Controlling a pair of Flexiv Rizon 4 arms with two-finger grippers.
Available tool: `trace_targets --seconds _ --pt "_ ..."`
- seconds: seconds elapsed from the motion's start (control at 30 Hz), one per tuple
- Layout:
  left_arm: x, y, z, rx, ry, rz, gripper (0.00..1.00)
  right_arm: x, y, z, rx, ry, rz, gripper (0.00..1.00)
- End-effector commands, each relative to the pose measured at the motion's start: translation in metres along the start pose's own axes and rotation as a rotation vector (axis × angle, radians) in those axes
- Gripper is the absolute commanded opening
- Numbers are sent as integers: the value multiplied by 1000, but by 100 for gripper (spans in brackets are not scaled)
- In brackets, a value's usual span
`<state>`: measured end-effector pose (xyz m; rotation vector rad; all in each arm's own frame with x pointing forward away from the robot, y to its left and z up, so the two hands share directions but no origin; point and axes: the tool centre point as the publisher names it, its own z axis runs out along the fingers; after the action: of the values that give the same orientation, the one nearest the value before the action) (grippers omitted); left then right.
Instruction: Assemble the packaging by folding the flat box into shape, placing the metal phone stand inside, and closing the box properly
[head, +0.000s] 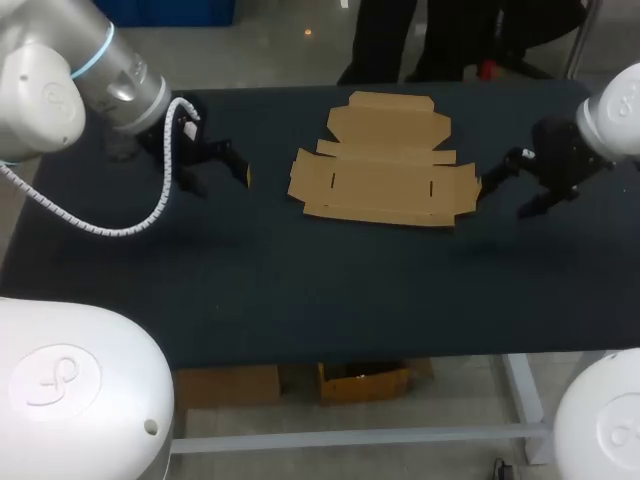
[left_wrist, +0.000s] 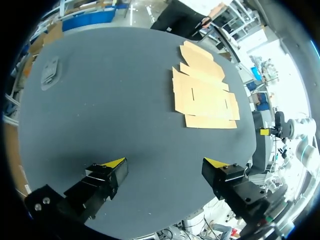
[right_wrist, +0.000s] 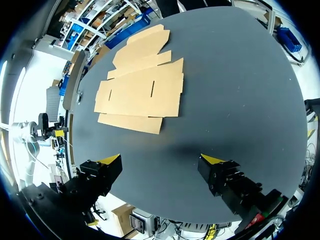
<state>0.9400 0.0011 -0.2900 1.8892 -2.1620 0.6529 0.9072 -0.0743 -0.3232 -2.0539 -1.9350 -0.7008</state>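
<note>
Cardboard in head view: flat box (head: 385, 175) lying unfolded in upper middle of frame on dark table (head: 300, 290), flaps spread out.
Left side of head view: left gripper (head: 222, 180) low over table, well apart from left edge of flat box, fingers released, nothing held.
Right side of head view: right gripper (head: 508, 192) near right flap of flat box, not touching, fingers released, nothing held.
Left wrist view: left gripper (left_wrist: 165, 162) wide apart over bare table (left_wrist: 100, 115); flat box (left_wrist: 205, 95) well ahead.
Also there: small grey object (left_wrist: 50, 70) on table, far from flat box; cannot tell what.
Right wrist view: right gripper (right_wrist: 161, 160) wide apart, empty; flat box (right_wrist: 142, 82) ahead, on table (right_wrist: 235, 85).
</note>
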Motion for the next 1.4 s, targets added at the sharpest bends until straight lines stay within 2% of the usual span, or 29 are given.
trace_targets --seconds 0.03,0.3,0.43,0.73,1.13,1.4 --pt "1 -1 -1 -4 -5 -1 100 0 0 -2 5 2 0 100" --pt "1 -1 -1 -4 -5 -1 100 0 0 -2 5 2 0 100" --pt "3 -10 7 1 37 32 100 0 4 -2 -2 -2 4 100" --pt "8 -23 16 3 59 66 100 -4 13 -6 -32 13 25 100" --pt "10 -36 6 24 95 66 100 -22 35 24 -66 75 97 100" --pt "13 -43 3 21 97 80 100 -24 47 33 -105 116 137 100"
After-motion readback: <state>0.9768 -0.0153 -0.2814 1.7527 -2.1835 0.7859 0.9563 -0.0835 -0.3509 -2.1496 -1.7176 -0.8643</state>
